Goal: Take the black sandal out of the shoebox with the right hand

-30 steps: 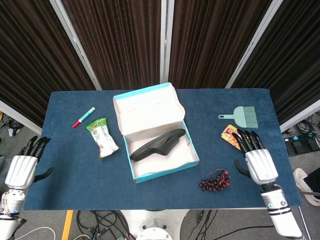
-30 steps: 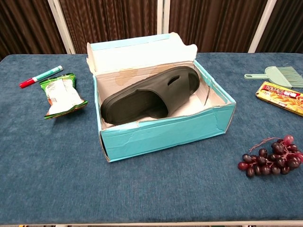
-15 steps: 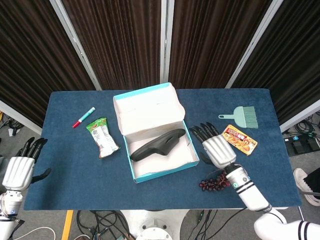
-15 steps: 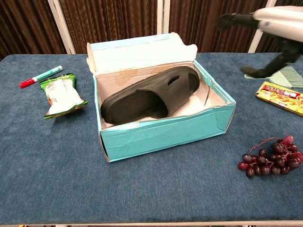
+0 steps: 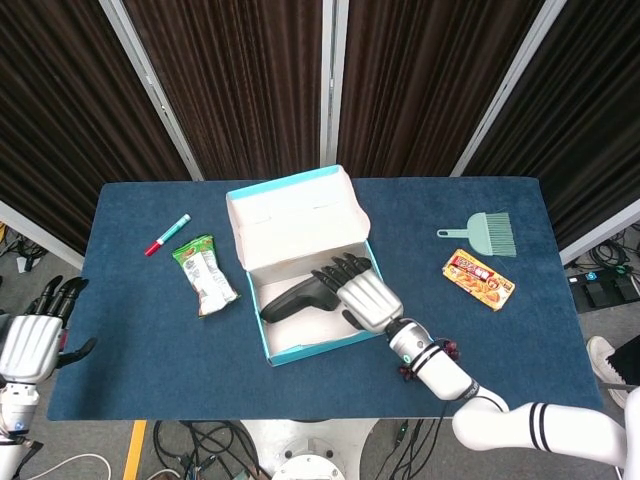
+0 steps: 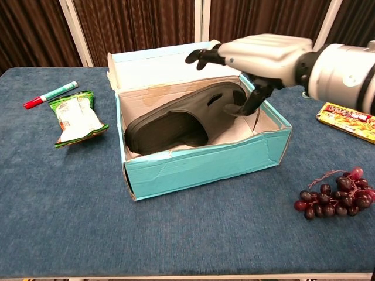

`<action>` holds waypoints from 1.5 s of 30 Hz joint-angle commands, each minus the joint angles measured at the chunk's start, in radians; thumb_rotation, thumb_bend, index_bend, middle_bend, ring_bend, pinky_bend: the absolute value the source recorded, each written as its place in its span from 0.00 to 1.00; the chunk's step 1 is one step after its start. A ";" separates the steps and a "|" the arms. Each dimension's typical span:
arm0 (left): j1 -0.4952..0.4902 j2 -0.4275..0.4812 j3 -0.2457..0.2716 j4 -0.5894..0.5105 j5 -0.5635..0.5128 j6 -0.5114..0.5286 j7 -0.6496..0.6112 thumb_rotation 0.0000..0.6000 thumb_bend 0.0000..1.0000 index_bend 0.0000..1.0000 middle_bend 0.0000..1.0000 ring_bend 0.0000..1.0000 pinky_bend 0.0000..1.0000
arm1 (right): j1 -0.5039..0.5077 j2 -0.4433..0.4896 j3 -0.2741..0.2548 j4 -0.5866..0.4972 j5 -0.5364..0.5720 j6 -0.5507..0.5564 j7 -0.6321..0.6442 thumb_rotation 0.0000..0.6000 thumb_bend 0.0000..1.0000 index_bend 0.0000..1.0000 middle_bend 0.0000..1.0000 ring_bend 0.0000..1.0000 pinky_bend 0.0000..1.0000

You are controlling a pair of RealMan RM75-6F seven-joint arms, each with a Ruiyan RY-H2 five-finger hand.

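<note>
A black sandal (image 6: 176, 117) lies on its side in the open turquoise shoebox (image 6: 205, 164), toe toward the box's right end; from the head camera the sandal (image 5: 292, 297) shows left of my hand. My right hand (image 6: 258, 55) hovers over the sandal's toe end, fingers spread and pointing left, thumb reaching down toward the toe. It holds nothing. In the head view the right hand (image 5: 365, 295) covers the sandal's right part inside the shoebox (image 5: 300, 350). My left hand (image 5: 30, 340) hangs open off the table's left edge.
A green snack bag (image 5: 205, 275) and a red-capped marker (image 5: 167, 235) lie left of the box. A bunch of dark grapes (image 6: 335, 199), a yellow-red packet (image 5: 480, 278) and a green brush (image 5: 485, 232) lie to the right. The box lid (image 5: 290, 215) stands open behind.
My right hand has swept left from the table's right side, past the grapes, to above the sandal's toe in the box. The left hand barely moved.
</note>
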 commanded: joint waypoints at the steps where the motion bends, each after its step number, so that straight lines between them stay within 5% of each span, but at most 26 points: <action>1: 0.002 -0.001 -0.002 0.004 -0.001 0.003 -0.006 1.00 0.19 0.10 0.11 0.03 0.29 | 0.048 -0.039 -0.006 0.038 0.055 -0.031 -0.037 1.00 0.30 0.02 0.12 0.00 0.00; 23: 0.003 0.007 -0.008 0.048 -0.007 0.001 -0.068 1.00 0.19 0.10 0.11 0.03 0.29 | 0.239 -0.229 -0.036 0.228 0.180 -0.058 -0.076 1.00 0.31 0.06 0.15 0.04 0.06; 45: 0.011 -0.007 -0.007 0.103 -0.020 -0.007 -0.122 1.00 0.19 0.10 0.11 0.03 0.29 | 0.307 -0.335 -0.067 0.347 0.245 -0.006 -0.139 1.00 0.33 0.28 0.30 0.19 0.22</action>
